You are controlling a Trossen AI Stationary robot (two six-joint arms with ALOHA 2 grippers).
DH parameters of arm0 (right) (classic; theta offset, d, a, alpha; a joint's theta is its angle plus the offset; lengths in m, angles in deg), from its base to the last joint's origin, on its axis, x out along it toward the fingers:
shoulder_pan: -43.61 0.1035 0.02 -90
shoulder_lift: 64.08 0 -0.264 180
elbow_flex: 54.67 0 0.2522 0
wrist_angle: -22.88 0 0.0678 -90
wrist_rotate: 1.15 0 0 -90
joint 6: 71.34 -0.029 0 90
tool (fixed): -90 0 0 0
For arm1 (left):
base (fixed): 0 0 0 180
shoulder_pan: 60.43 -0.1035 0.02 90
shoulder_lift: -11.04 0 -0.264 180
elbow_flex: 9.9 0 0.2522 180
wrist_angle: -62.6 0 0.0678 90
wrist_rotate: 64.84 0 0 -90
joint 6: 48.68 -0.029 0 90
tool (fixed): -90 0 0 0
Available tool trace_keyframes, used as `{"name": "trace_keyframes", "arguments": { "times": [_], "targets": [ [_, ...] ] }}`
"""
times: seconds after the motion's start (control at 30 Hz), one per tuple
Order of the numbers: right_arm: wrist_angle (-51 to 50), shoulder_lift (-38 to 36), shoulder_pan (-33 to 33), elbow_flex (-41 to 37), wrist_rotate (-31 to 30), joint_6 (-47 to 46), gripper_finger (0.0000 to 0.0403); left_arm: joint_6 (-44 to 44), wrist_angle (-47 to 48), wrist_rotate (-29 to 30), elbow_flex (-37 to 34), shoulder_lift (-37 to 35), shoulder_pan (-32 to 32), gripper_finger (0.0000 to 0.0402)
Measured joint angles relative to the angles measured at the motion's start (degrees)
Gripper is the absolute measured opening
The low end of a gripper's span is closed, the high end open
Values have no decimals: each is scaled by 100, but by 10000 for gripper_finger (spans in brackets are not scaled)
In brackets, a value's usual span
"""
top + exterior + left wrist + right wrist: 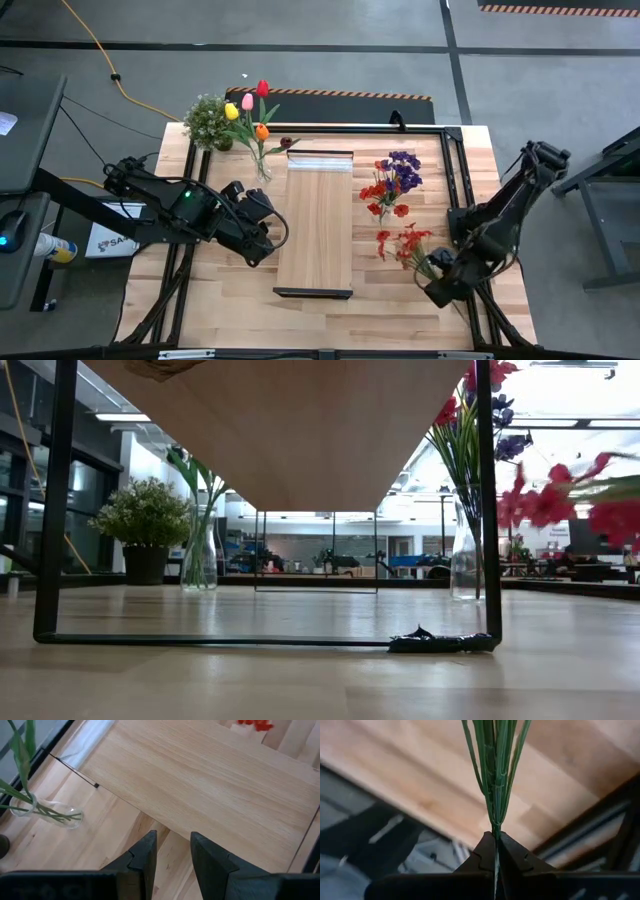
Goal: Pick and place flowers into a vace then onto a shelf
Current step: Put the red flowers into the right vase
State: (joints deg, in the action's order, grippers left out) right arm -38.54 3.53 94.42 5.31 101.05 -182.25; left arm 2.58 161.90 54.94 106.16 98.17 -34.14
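Our right claw [496, 851] is clenched on the stem of a red spray [405, 243], whose blooms lean from it toward the shelf [316, 222]; we judge the thin stem could twist or slip, or snag the other flowers when lowered into a narrow neck. Our left claw [172, 851] hangs part open and empty just beside the shelf's edge. Beyond stand 2 glass vases: 1 [263, 168] holds tulips [249, 107], the other [385, 212] holds red and purple flowers [394, 180].

two dark jointed arms, black cabling, angular black fingers [150, 857]
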Motion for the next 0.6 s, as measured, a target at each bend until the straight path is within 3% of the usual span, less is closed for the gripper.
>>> {"name": "trace_keyframes", "arguments": {
  "times": [0.23,0.43,0.6],
  "targets": [
    [292,-586,303,2,91,52,0,2,4,233,1,0,-2,152],
    [1103,-789,483,9,-452,467,0,2,-7,282,0,0,-2,152],
    [1610,-795,630,11,-561,748,0,29,-9,282,0,0,-2,152]
  ]
}}
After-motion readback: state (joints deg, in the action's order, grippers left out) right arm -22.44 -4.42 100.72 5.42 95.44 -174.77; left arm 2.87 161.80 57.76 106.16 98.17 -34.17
